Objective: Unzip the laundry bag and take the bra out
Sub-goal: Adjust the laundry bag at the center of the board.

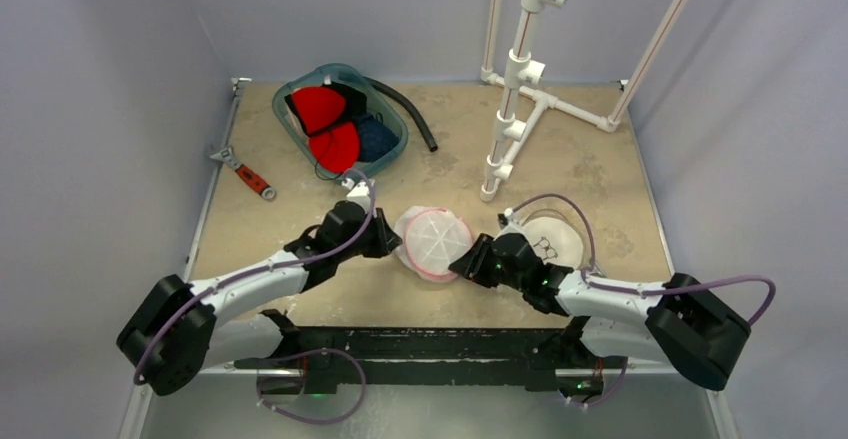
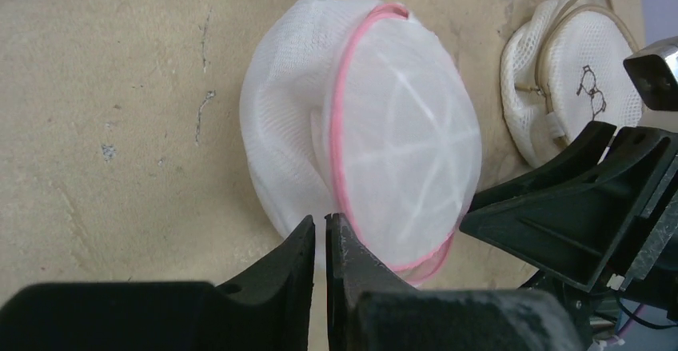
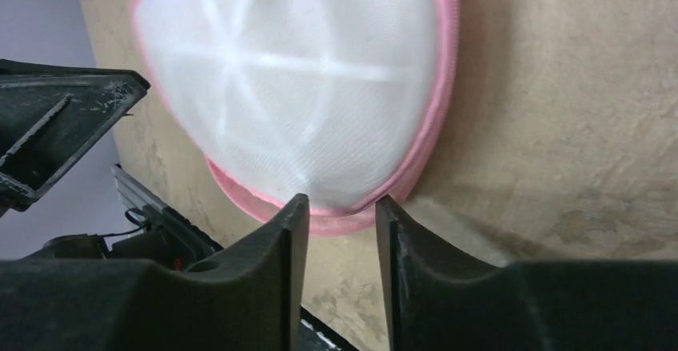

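The laundry bag (image 1: 433, 242) lay mid-table between your two arms. It was light, soft mesh on a springy pink rim (image 3: 438, 119), so it would likely slide or fold if pushed. Your left gripper (image 2: 326, 235) was all but closed at its left edge; whether it had caught mesh, you couldn't tell. Your right gripper (image 3: 341, 211) stood apart, straddling the rim. No zip pull showed, so the rim was probably your firmest hold.
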### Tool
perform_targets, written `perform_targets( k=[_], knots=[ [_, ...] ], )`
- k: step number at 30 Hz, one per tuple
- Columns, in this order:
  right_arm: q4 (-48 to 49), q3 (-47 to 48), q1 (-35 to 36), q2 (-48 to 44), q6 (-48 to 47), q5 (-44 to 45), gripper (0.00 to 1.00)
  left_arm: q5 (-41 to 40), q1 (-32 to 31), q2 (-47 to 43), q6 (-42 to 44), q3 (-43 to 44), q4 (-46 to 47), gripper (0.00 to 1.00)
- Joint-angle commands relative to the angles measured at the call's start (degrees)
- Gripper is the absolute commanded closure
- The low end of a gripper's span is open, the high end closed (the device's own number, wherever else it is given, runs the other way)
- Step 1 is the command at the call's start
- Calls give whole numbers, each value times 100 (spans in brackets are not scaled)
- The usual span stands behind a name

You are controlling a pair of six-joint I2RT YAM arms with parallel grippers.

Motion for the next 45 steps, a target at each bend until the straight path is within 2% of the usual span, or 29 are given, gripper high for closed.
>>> perform_targets(
  k=[1,10,11,12,13,15,17,20,24,26,31,36,42,45],
  knots=[
    [-288,464,-13,-273,-383,15,55,-366,-21,-455,194,262,-523,90],
    [-2157,1410,-11,-1169,-1196,475,36,-749,-16,-745,539,1092,-1561,89],
    [-2459,1514,-9,-1274,-1293,519,32,-782,-19,-777,537,1144,-1574,88],
    [-2621,1590,-8,-1366,-1411,563,17,-746,-27,-806,540,1172,-1531,88],
    [-2762,1648,-8,-1446,-1520,584,8,-698,-25,-820,520,1196,-1461,88],
    [-3032,1769,-13,-1594,-1690,635,3,-477,-22,-783,453,1233,-1225,88],
    [-3245,1847,-11,-1755,-1761,760,3,-217,-22,-670,360,1230,-891,88],
    [-3117,1685,-8,-2183,-1726,988,9,245,-132,-339,35,1157,-72,89],
    [-3086,1432,-14,-2828,-1494,1456,30,-50,-944,324,-205,1403,461,91],
    [-3055,1287,-13,-3106,-1481,1540,35,-229,-1307,778,-177,1654,433,92],
    [-3064,1104,-9,-3403,-1537,1424,35,-841,-1458,1495,-158,1711,376,96],
    [-3235,1100,-9,-3604,-1543,1409,33,-1491,-1422,2104,-74,1764,-170,98],
    [-3271,1118,-8,-3828,-1613,1483,29,-1655,-1321,2029,-189,1386,-8,99],
    [-3132,1183,-13,-3852,-1916,1386,21,-1593,-1312,1735,-76,1385,0,98]
  ],
)
